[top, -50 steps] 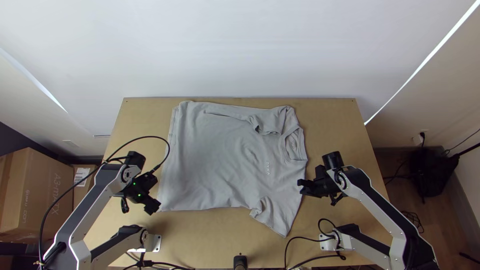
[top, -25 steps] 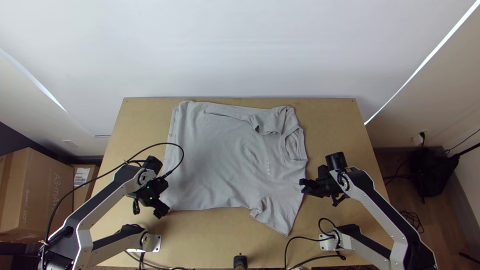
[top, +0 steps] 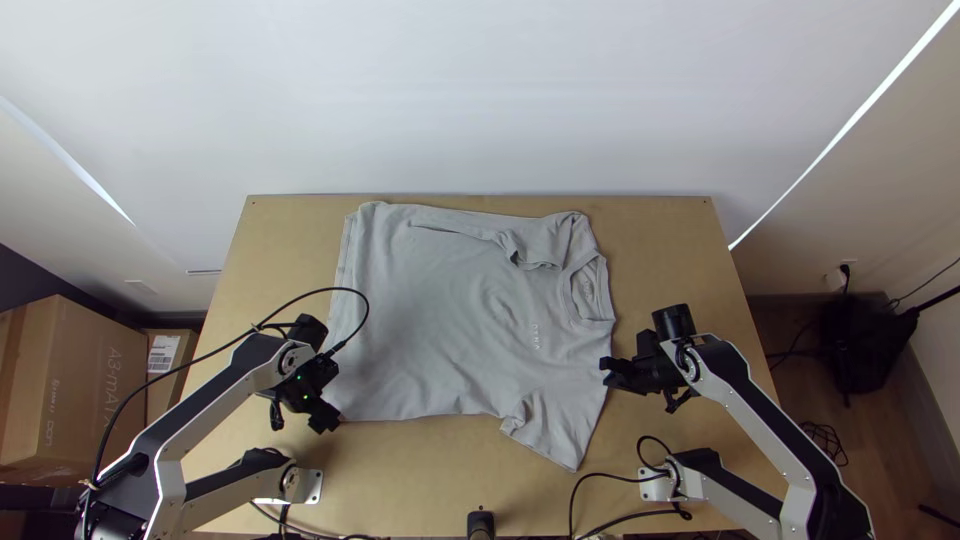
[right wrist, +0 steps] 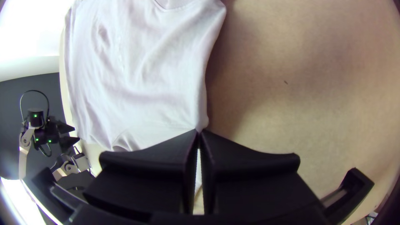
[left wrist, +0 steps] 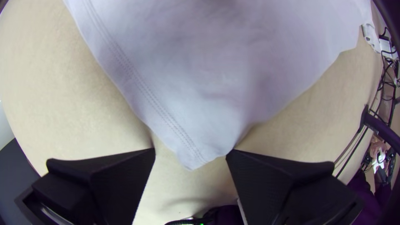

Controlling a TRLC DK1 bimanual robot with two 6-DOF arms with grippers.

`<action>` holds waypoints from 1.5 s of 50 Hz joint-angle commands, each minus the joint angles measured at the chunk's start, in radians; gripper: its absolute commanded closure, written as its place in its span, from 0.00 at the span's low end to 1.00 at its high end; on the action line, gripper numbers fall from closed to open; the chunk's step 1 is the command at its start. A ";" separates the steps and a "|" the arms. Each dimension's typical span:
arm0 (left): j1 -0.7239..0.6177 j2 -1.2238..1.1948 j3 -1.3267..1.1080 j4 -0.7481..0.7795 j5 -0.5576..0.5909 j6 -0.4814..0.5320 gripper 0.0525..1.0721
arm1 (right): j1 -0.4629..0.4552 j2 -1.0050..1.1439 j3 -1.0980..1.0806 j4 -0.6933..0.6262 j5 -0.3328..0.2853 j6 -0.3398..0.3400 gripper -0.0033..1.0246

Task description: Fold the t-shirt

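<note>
Spans the middle of the top view as a light wooden worktop [top: 660, 240]. Lies spread on it as the grey t-shirt [top: 430, 330], with hem to the left, neckline to the right and far sleeve turned inward. Slants over the near corners, partly in the way, as left arm [top: 210, 400] and right arm [top: 750, 400]. Stands left of the worktop as a large cardboard box [top: 75, 400], next to a smaller box [top: 185, 350] with a white label; cannot tell what is inside either. Straddles the hem's near corner as the left claw [top: 328, 420], open. Pinches the near shoulder edge, closed on cloth, as the right claw [top: 606, 372]. Loops above the hem as a black cable [top: 367, 300].
</note>
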 commanded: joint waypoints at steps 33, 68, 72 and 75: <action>0.171 -0.038 0.109 0.157 0.169 -0.052 0.97 | -0.139 -0.154 0.029 -0.020 -0.003 -0.011 0.97; 0.240 -0.055 0.639 0.431 0.184 -0.487 0.97 | -0.259 -0.134 0.360 0.426 0.018 -0.108 0.97; 0.244 -0.046 0.706 0.472 0.126 -0.500 0.98 | -0.273 -0.101 0.422 0.461 0.021 -0.125 0.97; 0.244 -0.035 0.764 0.483 0.119 -0.503 0.98 | -0.274 -0.073 0.472 0.488 0.024 -0.135 0.97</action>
